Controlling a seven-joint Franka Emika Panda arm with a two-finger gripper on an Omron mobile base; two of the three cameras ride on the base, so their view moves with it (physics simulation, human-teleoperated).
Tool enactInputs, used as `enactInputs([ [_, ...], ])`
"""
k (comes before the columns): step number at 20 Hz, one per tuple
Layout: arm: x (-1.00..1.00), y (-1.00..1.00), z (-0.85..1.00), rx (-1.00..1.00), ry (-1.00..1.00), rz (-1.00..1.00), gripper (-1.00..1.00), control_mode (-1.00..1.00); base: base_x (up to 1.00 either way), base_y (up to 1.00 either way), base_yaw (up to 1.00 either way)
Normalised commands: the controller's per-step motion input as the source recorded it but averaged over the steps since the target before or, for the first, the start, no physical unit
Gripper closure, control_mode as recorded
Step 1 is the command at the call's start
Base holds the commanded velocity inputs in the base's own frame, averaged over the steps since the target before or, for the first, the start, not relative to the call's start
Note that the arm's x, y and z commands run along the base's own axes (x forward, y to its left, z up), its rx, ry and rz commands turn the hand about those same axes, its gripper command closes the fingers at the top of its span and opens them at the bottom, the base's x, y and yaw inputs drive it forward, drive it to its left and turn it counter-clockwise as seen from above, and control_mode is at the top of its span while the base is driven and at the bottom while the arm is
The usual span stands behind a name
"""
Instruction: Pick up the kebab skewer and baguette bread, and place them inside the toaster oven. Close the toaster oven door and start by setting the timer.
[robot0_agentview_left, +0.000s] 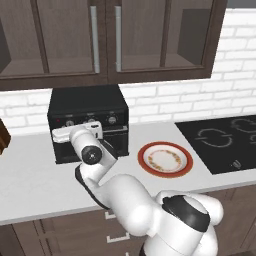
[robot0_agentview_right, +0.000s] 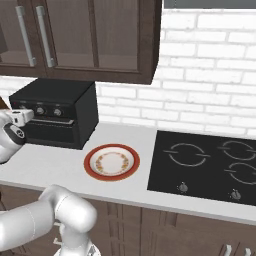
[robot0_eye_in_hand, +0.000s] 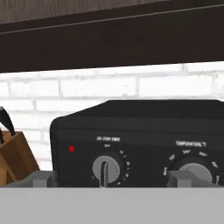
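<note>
A: Hand view looks straight at the control strip of the toaster oven (robot0_eye_in_hand: 144, 127). What sits between the fingertips?

B: A round silver timer knob (robot0_eye_in_hand: 106, 168) with an upright pointer and a small red lamp (robot0_eye_in_hand: 71, 148) beside it. A second knob, marked for temperature (robot0_eye_in_hand: 192, 169), sits further along the strip. The pincer (robot0_eye_in_hand: 109, 180) is spread wide, holding nothing, one grey tip on either side of the timer knob.

A: Where does the oven stand?

B: Toward the back edge of the worktop (robot0_agentview_left: 35, 185), against the white brick wall, under dark cabinets. From the base views the toaster oven door (robot0_agentview_right: 52, 131) looks shut. A red-rimmed plate (robot0_agentview_left: 165, 159) lies bare on the worktop just beside the oven, with a black hob (robot0_agentview_left: 225, 140) beyond it. I cannot see the skewer or the bread; presumably they are inside.

A: What might go wrong from here?

B: The tips stand far wider than the knob, so closing off-centre could push it sideways or let it slip out. Drifting along the strip would put the pincer on the temperature knob instead. Pressing in too hard could shove the oven back toward the wall. A wooden knife block (robot0_eye_in_hand: 13, 157) stands near the oven's side, close enough for a swinging wrist to clip.
</note>
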Motion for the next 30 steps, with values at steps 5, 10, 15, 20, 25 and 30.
enactInputs([
  [5, -0.01, 0.16, -0.02, -0.01, 0.02, 0.0, -1.0, -1.0, 0.0, 0.0, 0.0],
  [10, 0.01, 0.0, -0.25, 0.0, 0.0, 0.0, -1.0, -1.0, 0.0, 0.0, 0.0],
  [15, 0.27, 0.0, -0.14, 0.02, 0.0, 0.0, -1.0, -1.0, 0.0, 0.0, 0.0],
  [20, 0.51, 0.0, 0.0, 0.0, 0.0, 0.0, -1.0, -1.0, 0.0, 0.0, 0.0],
  [25, 0.17, 0.02, -0.03, 0.0, 0.0, -0.01, -1.0, -1.0, 0.0, 0.0, 0.0],
  [30, 0.0, 0.18, -0.07, 0.0, 0.0, -0.04, -1.0, -1.0, 0.0, 0.0, 0.0],
])
